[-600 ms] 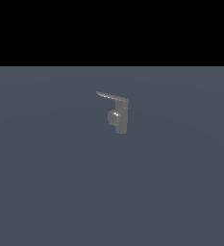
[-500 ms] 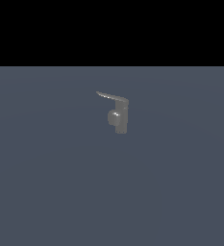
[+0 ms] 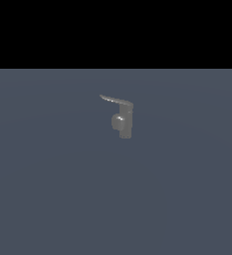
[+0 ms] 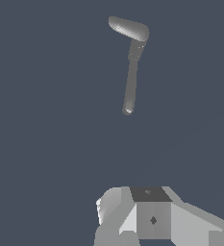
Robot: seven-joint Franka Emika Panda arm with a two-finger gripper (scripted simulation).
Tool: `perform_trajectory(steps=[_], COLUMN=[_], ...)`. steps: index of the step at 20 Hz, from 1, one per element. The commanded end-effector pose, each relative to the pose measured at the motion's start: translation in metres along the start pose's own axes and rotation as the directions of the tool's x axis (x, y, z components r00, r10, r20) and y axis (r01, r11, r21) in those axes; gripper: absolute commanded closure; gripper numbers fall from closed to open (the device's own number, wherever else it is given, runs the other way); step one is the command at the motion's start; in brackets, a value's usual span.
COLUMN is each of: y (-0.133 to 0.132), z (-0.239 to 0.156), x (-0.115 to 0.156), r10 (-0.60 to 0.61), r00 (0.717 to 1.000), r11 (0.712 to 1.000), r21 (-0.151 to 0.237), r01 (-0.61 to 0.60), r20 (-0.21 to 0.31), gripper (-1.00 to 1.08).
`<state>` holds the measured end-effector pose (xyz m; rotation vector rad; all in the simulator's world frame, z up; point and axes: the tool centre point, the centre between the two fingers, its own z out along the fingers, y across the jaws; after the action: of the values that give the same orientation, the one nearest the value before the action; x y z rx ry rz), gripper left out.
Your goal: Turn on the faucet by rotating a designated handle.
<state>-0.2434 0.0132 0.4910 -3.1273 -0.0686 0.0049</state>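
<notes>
The faucet is a small grey upright cylinder with a rounded stub on its side, standing alone on the blue-grey floor. Its handle, a thin curved lever, reaches from the top towards the exterior view's left. In the wrist view I see the faucet from above, with the flat tapered handle at its far end. My gripper shows only as grey and white blocks at the picture's edge, well apart from the faucet. I cannot see a gap between the fingers. The arm does not show in the exterior view.
A flat blue-grey floor lies all around the faucet, with a black background beyond its far edge.
</notes>
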Motion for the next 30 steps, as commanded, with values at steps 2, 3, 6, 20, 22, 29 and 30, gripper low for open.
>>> perform_trajectory(steps=[2,3,6,20,22,29,30], y=[0.000,0.000,-0.001,-0.002,-0.002,-0.002,-0.002], z=[0.000,0.000,0.000,0.009,0.012,0.032,0.036], x=[0.000,0.001,0.006,0.070,0.086,0.141,0.149], r10=[0.000,0.003,0.019,0.238,0.290,0.475,0.500], r00=[1.000,1.000,1.000,0.971,0.956,0.875,0.860], r11=[1.000,1.000,1.000,0.967,0.951,0.867,0.851], r21=[0.001,0.002,0.010,0.086,0.099,0.122,0.123], r01=[0.000,-0.003,-0.019,-0.240,-0.294,-0.484,-0.510], r20=[0.000,0.000,0.001,0.035,0.047,0.094,0.101], gripper=[1.08,1.08,1.08,1.08,1.08,1.08,1.08])
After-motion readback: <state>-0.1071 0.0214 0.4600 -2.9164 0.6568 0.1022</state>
